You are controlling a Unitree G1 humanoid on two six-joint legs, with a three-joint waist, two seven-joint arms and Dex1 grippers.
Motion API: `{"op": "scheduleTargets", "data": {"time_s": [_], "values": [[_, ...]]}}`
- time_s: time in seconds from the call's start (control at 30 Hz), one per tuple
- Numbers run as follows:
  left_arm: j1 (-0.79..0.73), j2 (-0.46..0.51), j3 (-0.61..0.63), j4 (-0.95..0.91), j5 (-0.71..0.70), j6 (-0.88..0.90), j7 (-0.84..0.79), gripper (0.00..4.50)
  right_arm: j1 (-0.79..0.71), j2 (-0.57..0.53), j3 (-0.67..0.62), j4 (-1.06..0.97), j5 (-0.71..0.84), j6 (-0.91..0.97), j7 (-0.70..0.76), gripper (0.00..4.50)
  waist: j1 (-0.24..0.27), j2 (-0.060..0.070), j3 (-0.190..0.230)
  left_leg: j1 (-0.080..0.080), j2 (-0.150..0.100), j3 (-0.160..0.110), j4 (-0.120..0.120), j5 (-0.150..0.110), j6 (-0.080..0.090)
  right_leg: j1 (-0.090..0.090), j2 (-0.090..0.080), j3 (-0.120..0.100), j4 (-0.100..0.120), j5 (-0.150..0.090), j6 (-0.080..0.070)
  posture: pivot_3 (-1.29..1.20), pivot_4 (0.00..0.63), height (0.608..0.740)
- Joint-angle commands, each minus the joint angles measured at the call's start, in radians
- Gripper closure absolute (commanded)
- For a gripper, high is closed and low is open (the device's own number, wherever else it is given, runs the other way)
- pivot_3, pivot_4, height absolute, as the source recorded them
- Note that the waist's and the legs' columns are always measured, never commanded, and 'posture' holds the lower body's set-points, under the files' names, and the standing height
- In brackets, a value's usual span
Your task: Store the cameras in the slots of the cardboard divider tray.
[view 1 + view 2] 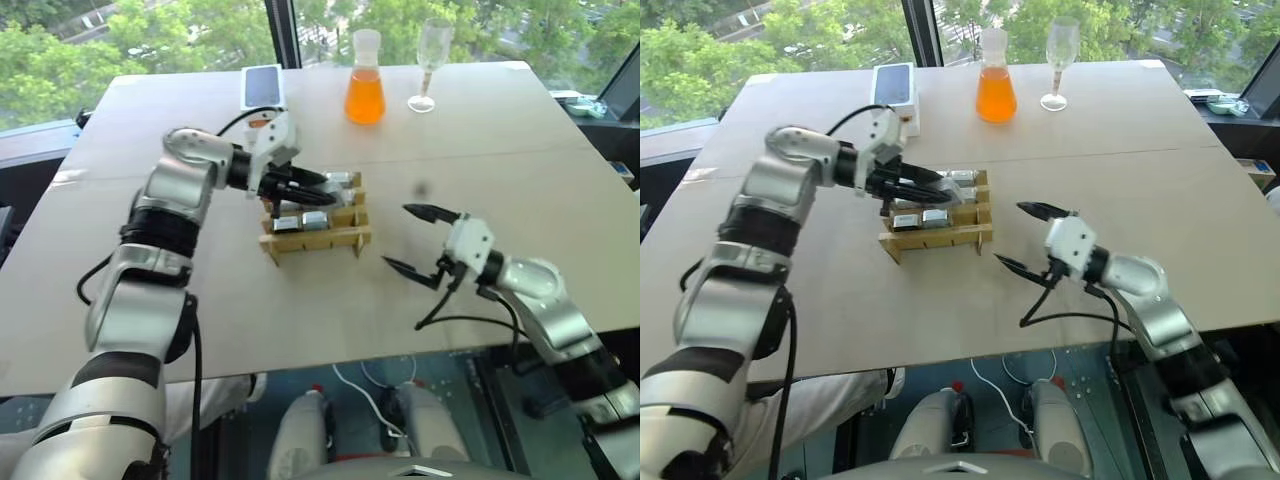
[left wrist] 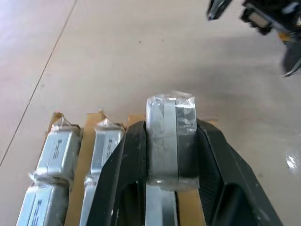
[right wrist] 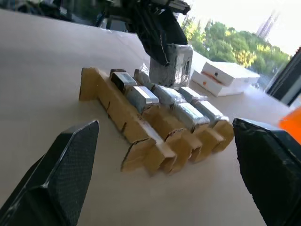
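- Left wrist view: the left pincer (image 2: 162, 155) is clamped on one camera (image 2: 170, 136), a finger (image 2: 127, 165) pressed flat to each side, holding it upright above the cardboard divider tray (image 2: 75, 183).
- Same view: several other cameras already sit in slots, among them two (image 2: 59, 150) (image 2: 106, 148) in neighbouring rows. They are wrapped in clear crinkled film.
- Left eye view: the tray (image 1: 318, 238) lies near the middle of the desk (image 1: 520, 180), with the left pincer over its far part.
- The right pincer (image 1: 418, 240) is spread wide and carries nothing, standing on the tray's right, apart from it.
- Progress, as judged: well advanced. Most visible slots look filled; the held camera is not yet seated. No loose camera is seen on the desk, so this may be the last one, though slots under the pincer are hidden.
- Remaining: lower the held camera into a free slot and release it.
- Look of the camera: small boxy block, silvery-grey and shiny, one dark face with a pale rim, film bunched at its top end.
- Right wrist view: the tray (image 3: 141, 134) is a tan lattice of crossed strips, with raw cut edges.
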State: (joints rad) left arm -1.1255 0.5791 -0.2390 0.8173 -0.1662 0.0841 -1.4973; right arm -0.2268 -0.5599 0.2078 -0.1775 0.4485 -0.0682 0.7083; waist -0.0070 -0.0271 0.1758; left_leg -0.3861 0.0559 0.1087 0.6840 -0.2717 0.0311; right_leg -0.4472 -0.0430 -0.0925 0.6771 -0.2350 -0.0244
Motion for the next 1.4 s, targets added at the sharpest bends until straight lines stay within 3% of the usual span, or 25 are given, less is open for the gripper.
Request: {"op": "scheduleTargets", "data": {"time_s": [0.03,0.27,0.43,1.0,1.4], "values": [[-0.066,-0.037,0.011,0.113,0.045,-0.113,-0.011,3.69,0.118,0.031,-0.086,-0.155,0.107,0.125,-0.085,0.00,0.004,0.000,0.000,-0.001,0.000,-0.001,0.000,0.000,0.000,0.000,0.001,0.000,0.000,0.000,0.000,0.00,0.150,0.740],[-0.119,-0.099,0.032,0.290,0.105,-0.217,0.019,3.69,0.298,0.077,-0.153,-0.232,0.083,0.138,-0.127,0.00,0.001,-0.002,0.000,-0.001,-0.001,-0.002,0.001,-0.002,0.003,0.000,0.003,0.000,-0.001,0.000,0.001,0.00,0.150,0.740],[-0.130,-0.110,0.027,0.341,0.143,-0.237,0.003,3.69,0.368,0.090,-0.182,-0.259,0.091,0.110,-0.075,0.00,-0.002,-0.002,0.000,-0.002,-0.001,-0.003,0.001,-0.002,0.003,0.000,0.003,-0.001,-0.001,0.000,0.001,0.00,0.150,0.740],[-0.133,-0.123,0.024,0.359,0.206,-0.102,-0.052,3.69,0.350,0.128,-0.215,-0.196,0.062,0.026,0.052,0.00,-0.004,-0.002,0.000,-0.002,-0.001,-0.003,0.001,-0.002,0.003,0.000,0.005,-0.002,-0.001,-0.001,0.001,0.00,0.150,0.740],[-0.129,-0.148,0.030,0.361,0.246,-0.210,-0.027,3.69,0.354,0.148,-0.222,-0.195,0.045,0.016,0.048,0.00,-0.002,-0.002,0.000,-0.002,-0.001,-0.003,0.002,-0.002,0.003,0.000,0.005,-0.002,0.000,0.000,0.001,0.00,0.150,0.740]]}}
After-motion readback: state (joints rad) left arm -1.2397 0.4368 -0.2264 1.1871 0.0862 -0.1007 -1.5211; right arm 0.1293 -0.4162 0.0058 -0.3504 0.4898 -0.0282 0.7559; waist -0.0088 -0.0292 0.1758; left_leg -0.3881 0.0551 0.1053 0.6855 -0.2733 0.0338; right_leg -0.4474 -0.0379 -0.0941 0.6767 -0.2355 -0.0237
